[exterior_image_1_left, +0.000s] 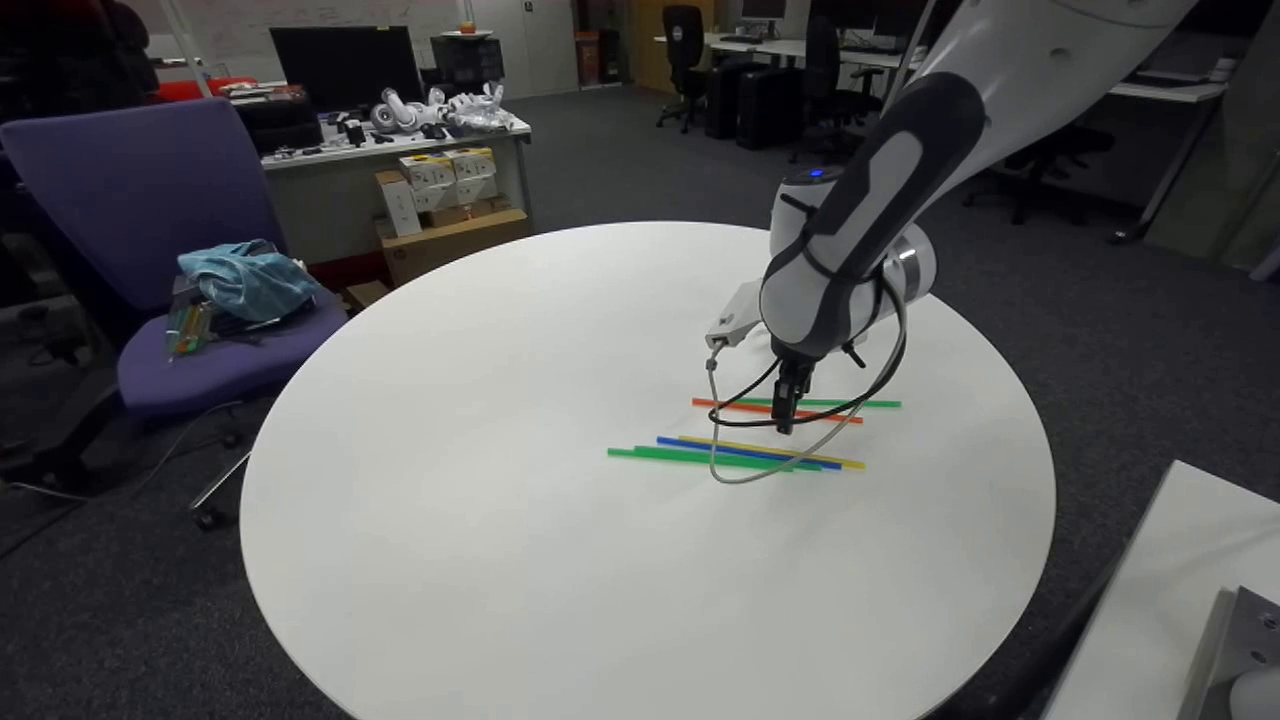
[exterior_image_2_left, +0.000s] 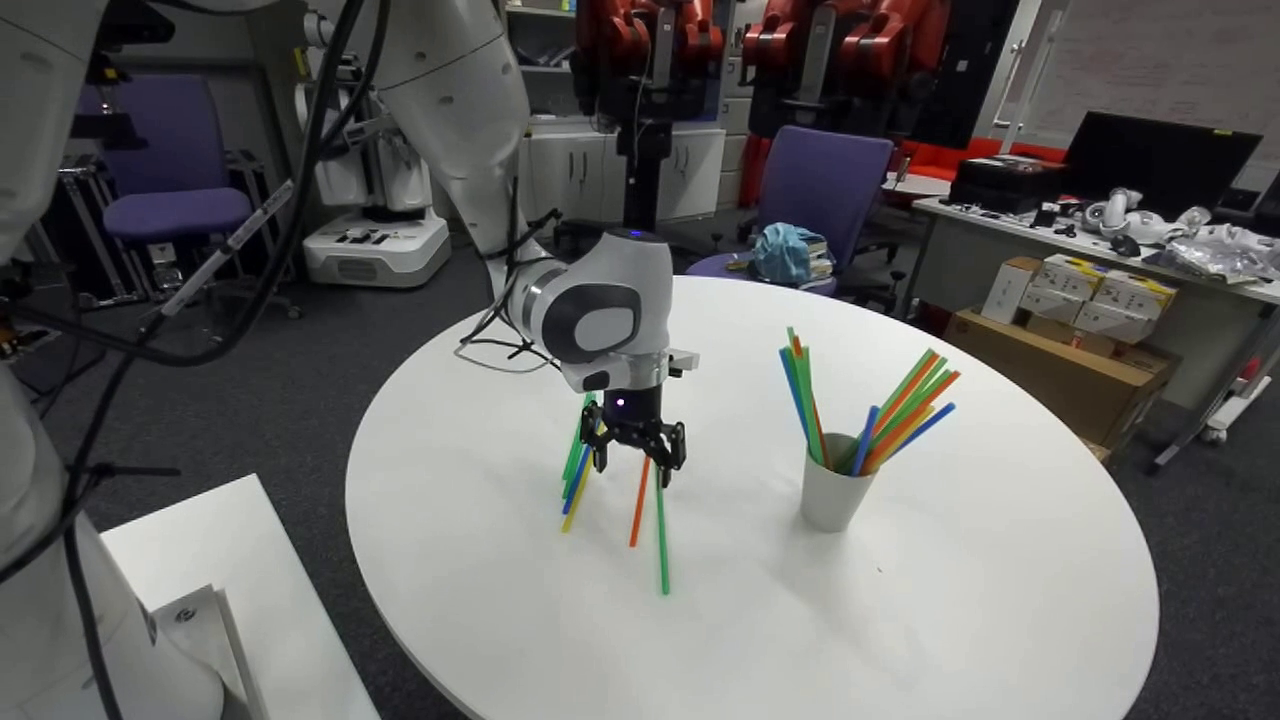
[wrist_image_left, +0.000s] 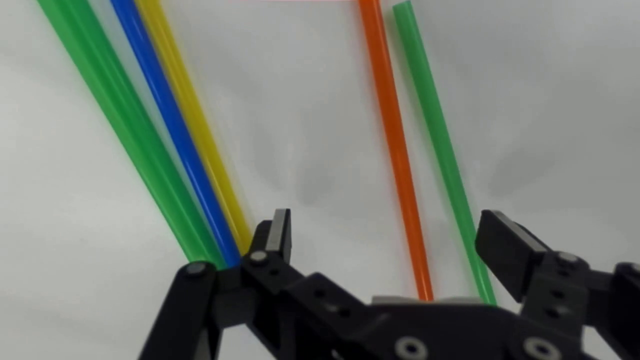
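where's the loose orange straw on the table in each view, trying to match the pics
In an exterior view: the orange straw lies right of centre, just below mid-height.
In an exterior view: the orange straw is midway across, below mid-height.
In the wrist view: the orange straw runs from the top edge, right of centre, down between the open fingers.
Shared landmark: the lone green straw close beside it in every view.

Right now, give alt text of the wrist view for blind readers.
An open gripper hangs above a white table, an orange straw and one green straw showing between its jaws. At the picture's left, a yellow straw, a blue straw and paired green straws lie close together.
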